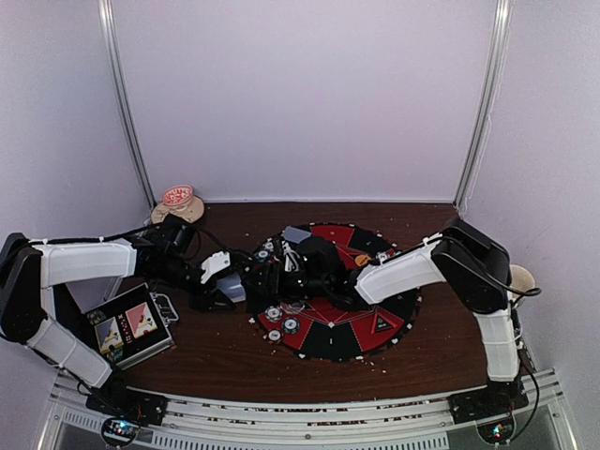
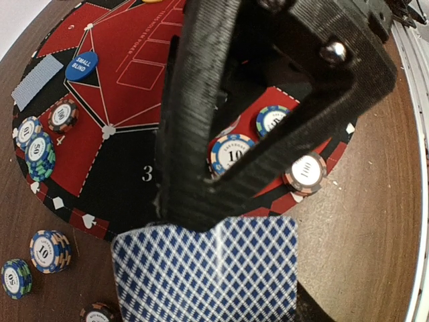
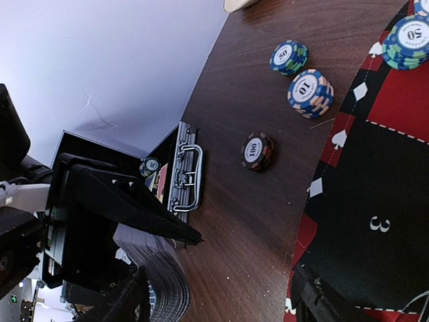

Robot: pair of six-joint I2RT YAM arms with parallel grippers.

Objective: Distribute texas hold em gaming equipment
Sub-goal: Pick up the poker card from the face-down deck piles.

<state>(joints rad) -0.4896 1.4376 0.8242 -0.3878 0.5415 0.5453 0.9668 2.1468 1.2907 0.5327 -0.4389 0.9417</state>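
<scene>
The open metal case (image 1: pixel 127 328) sits on the desk (image 1: pixel 216 361), card pictures showing inside, left of both tools. The left tool (image 2: pixel 201 204) grips the card deck (image 2: pixel 208 275); the right tool (image 3: pixel 224 298), jaws spread, faces it near loose chips (image 3: pixel 257 151).
</scene>
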